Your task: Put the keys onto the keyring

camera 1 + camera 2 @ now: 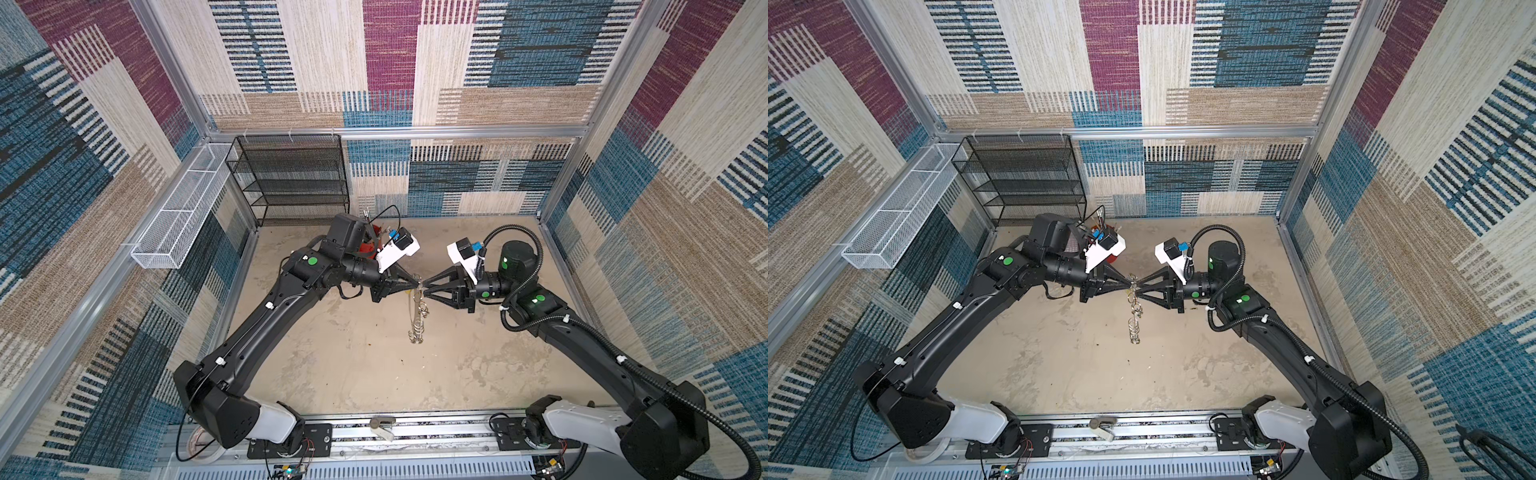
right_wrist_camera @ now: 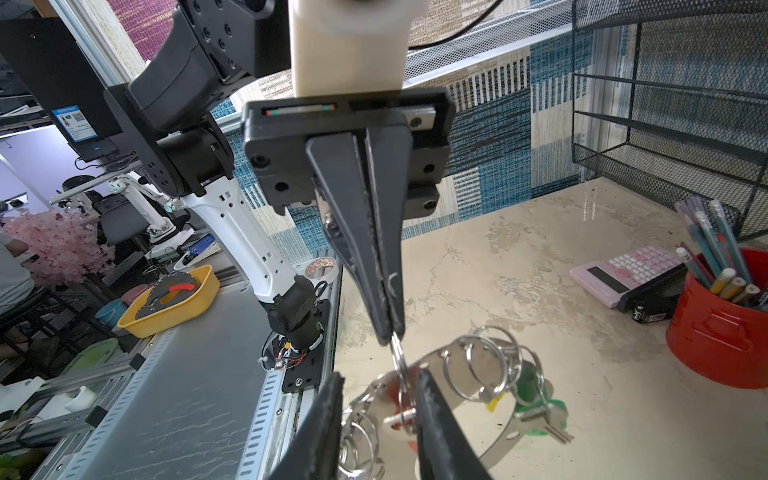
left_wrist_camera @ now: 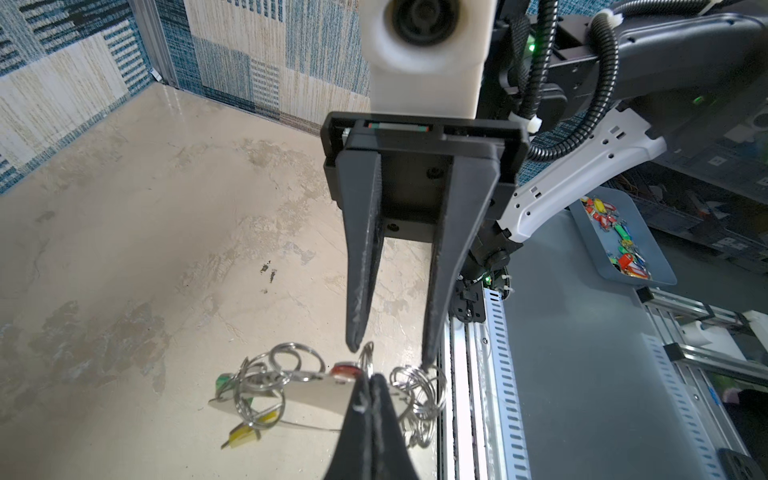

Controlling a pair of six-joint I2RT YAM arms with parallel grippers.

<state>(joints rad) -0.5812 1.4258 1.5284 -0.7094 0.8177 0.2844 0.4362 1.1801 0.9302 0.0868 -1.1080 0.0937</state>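
**Item:** keyring [image 1: 417, 316].

**Location:** It is held up over mid-table, at the point where the two gripper tips meet. In a top view it is seen hanging from that point toward the near edge of the table [image 1: 332, 365]. Its long axis is laid across the line of the two arms. Whether its lower end rests on the table cannot be told.

**Left gripper** [image 2: 390, 328]: The jaws are clenched, and one split ring [image 2: 400, 357] at the upper end of the keyring is pinched edge-on between the tips. The arm is reached in from the left, with the fingers levelled and aimed at the opposite gripper.

**Right gripper** [image 3: 390, 354]: The jaws are parted and nothing is grasped. The fingers are set on either side of the pinched split ring and of the red-tagged key [image 3: 345, 370], which lies just beside the left tips. The arm is mirrored from the right, tip to tip with the left.

**Other keys:** A green-tagged key [image 3: 224, 380] and a yellow-tagged key [image 3: 245, 434] are seen among the split rings toward the far end.

**Deciding relation:** The red-tagged key and the pinched split ring lie within the right jaws' gap, so the right arm is judged the nearer for the next grasp. Whether that key is already threaded cannot be told.
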